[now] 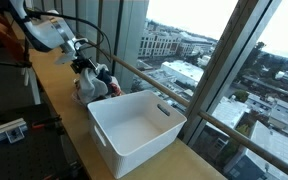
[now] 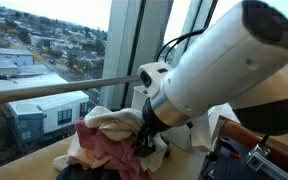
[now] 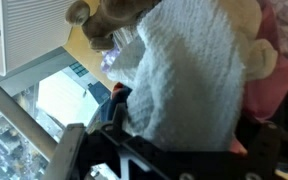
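Gripper (image 2: 144,140) is kept wide apart, nothing grasped. Poss. several garments of the clothes pile (image 2: 96,150) get snagged together, being tangled w/ each other.

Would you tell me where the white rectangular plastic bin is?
In an exterior view the white bin sits on the wooden ledge, next to the clothes heap.

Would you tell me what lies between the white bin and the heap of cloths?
A brown plush toy, seen in the wrist view: in an exterior view the heap of cloths lies just behind the white bin.
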